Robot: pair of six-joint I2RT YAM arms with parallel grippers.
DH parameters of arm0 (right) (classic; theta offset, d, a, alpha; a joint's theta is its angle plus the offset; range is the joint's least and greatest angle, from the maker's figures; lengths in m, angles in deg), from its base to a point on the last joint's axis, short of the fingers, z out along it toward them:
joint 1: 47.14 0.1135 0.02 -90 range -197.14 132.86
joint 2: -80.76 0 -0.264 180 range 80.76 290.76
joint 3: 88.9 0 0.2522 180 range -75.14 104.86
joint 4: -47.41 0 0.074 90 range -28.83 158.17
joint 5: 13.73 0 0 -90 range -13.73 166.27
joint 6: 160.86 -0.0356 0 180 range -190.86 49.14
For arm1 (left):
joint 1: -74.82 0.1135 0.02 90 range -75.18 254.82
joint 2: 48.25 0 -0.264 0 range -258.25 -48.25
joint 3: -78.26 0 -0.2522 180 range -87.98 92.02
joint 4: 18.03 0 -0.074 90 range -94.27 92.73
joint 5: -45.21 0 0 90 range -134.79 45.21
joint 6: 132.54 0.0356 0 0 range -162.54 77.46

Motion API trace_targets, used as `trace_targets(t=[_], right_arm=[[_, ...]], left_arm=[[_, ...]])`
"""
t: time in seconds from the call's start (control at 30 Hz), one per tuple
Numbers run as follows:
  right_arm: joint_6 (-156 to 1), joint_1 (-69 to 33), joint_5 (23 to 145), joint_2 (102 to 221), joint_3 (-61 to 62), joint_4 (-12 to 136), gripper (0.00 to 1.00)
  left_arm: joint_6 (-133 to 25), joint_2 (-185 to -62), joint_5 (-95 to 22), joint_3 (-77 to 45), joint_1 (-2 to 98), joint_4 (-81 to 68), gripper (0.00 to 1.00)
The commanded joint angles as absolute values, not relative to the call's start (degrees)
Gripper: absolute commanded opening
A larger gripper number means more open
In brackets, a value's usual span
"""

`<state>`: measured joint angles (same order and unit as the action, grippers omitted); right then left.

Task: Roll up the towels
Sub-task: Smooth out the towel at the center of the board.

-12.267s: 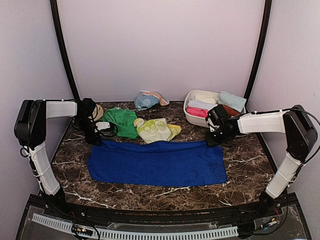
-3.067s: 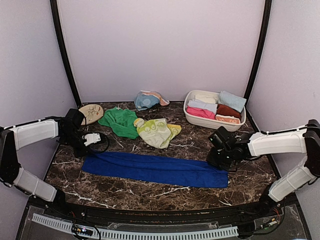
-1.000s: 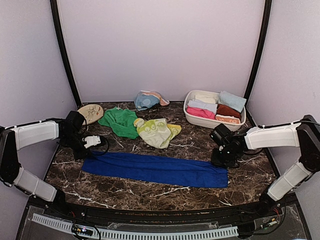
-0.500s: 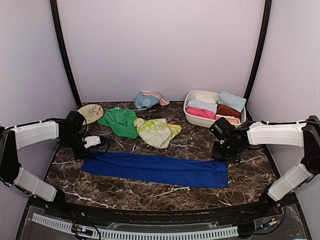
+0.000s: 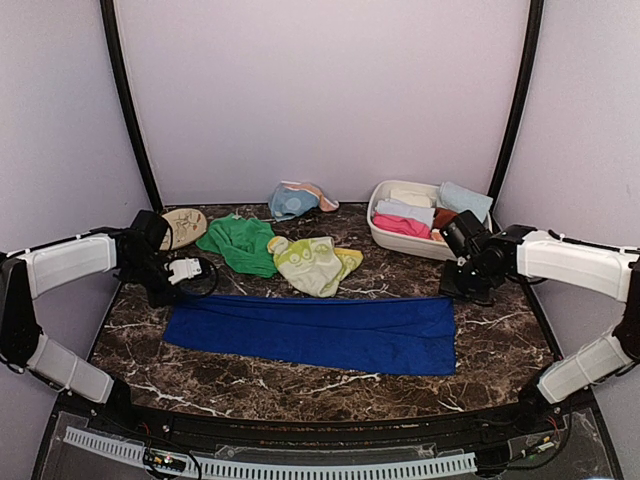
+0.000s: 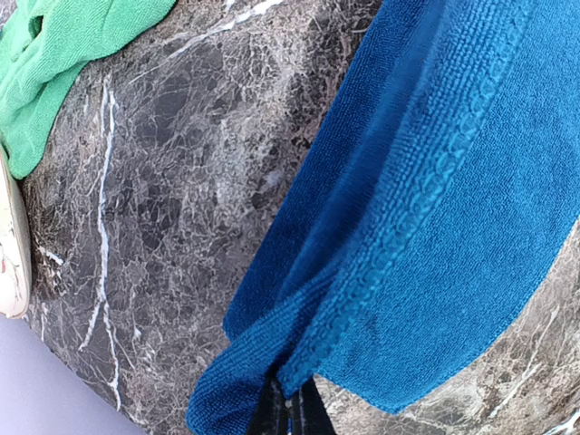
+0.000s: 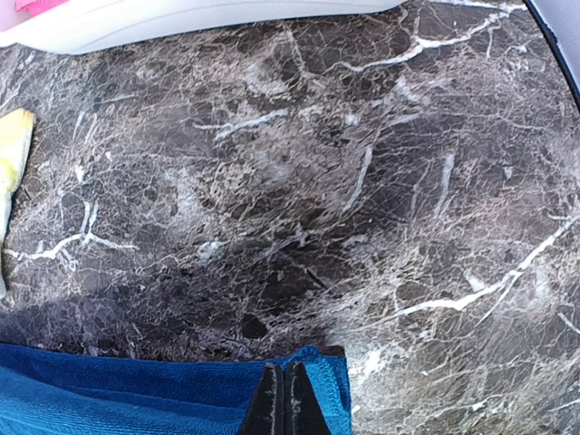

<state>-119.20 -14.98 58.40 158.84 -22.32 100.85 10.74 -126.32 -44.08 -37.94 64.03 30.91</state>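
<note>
The royal blue towel (image 5: 315,335) lies as a long band across the front of the table. My left gripper (image 5: 165,298) is shut on its far left corner; in the left wrist view the shut fingertips (image 6: 290,412) pinch the bunched blue edge (image 6: 426,208). My right gripper (image 5: 456,294) is shut on the far right corner; in the right wrist view the black fingertips (image 7: 284,399) grip the blue hem (image 7: 163,394). A green towel (image 5: 240,243), a yellow-green patterned towel (image 5: 312,262) and a light blue towel (image 5: 290,200) lie loose behind.
A white basin (image 5: 400,243) at the back right holds rolled pink (image 5: 395,225), white, rust and light blue towels. A tan patterned disc (image 5: 183,225) lies at the back left. The basin wall (image 7: 181,23) is just beyond my right gripper.
Both grippers have moved up, lifting the blue towel's far edge with them. The narrow folded strip has opened into a wider band.
</note>
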Motion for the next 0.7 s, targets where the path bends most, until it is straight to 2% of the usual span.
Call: trace_targets(t=[0.0, 0.43, 0.67], right_arm=[[-117.51, -16.42, 58.36, 157.94, -20.42, 100.94, 0.0], [-115.34, -18.66, 57.7, 159.36, -17.39, 101.24, 0.0], [-117.73, -18.53, 60.6, 155.07, -23.5, 100.14, 0.0]], left_arm=[[9.61, -127.16, -45.81, -36.33, 63.92, 29.97, 0.0], [8.74, -131.17, -52.26, -32.07, 63.99, 21.45, 0.0], [9.64, -129.79, -49.27, -34.76, 63.98, 22.82, 0.0]])
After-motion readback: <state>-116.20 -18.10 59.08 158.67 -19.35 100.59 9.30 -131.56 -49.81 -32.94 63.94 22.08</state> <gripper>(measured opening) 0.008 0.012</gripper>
